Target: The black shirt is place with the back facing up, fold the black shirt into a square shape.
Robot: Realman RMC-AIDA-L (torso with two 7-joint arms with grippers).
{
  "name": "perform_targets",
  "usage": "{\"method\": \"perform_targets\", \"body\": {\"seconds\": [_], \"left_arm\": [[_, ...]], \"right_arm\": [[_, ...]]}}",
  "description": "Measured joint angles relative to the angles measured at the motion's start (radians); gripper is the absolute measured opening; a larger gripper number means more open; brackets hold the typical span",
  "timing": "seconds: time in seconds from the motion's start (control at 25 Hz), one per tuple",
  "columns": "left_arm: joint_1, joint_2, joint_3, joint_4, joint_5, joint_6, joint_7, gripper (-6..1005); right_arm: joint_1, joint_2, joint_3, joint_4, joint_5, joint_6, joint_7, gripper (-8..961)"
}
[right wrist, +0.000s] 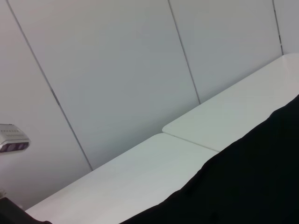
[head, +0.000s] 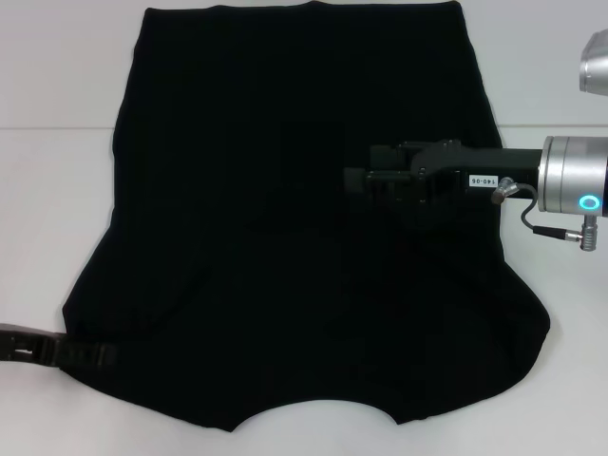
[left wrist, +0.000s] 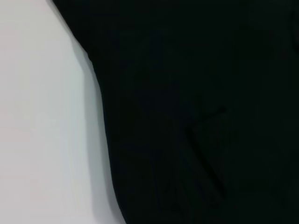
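Observation:
The black shirt [head: 285,237] lies spread flat on the white table [head: 57,190], plain side up, with its neck curve at the near edge and its hem at the far edge. My right gripper [head: 351,180] reaches in from the right and hovers over the shirt's right half, pointing left. My left gripper [head: 106,356] lies low at the near left, at the edge of the shirt's left sleeve. The left wrist view shows the shirt [left wrist: 201,112] edge against the table [left wrist: 42,121]. In the right wrist view the shirt [right wrist: 243,186] fills the lower corner.
Bare white table [head: 560,380] surrounds the shirt on both sides. A seam between two tabletops [right wrist: 189,140] and a panelled grey wall [right wrist: 117,70] show in the right wrist view. Part of a silver arm joint [head: 597,62] sits at the right edge.

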Motion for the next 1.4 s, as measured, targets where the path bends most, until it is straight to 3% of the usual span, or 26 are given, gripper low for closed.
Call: {"method": "perform_targets", "body": {"seconds": [1.4], "left_arm": [[-0.047, 0.007, -0.001, -0.054, -0.004, 0.008, 0.028, 842]], "right_arm": [[-0.004, 0.000, 0.000, -0.001, 0.014, -0.004, -0.002, 758]]}}
